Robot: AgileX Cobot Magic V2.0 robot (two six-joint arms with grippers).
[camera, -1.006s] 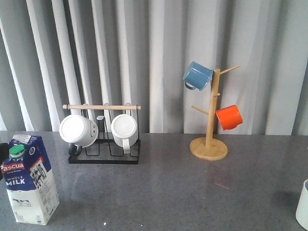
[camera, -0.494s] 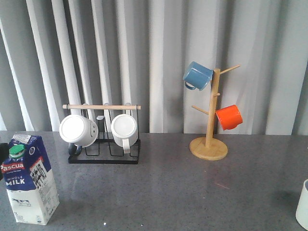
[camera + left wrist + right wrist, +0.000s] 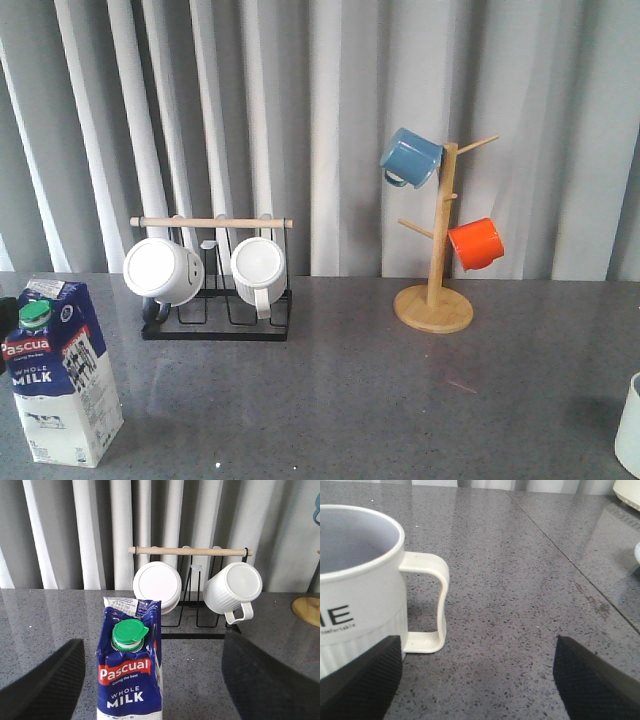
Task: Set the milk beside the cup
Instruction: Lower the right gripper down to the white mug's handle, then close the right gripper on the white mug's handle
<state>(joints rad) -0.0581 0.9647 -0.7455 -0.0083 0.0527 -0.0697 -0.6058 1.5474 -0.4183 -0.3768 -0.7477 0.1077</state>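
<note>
The milk is a blue-and-white carton with a green cap, upright at the table's front left. In the left wrist view the milk stands between my left gripper's wide-open fingers, nearer one of them, with no visible touch. The cup, a cream ribbed mug with dark letters, stands at the front right; only its edge shows in the front view. My right gripper is open and empty, with the cup's handle just ahead of one finger.
A black wire rack with a wooden bar holds two white mugs at the back left. A wooden mug tree with a blue mug and an orange mug stands at the back right.
</note>
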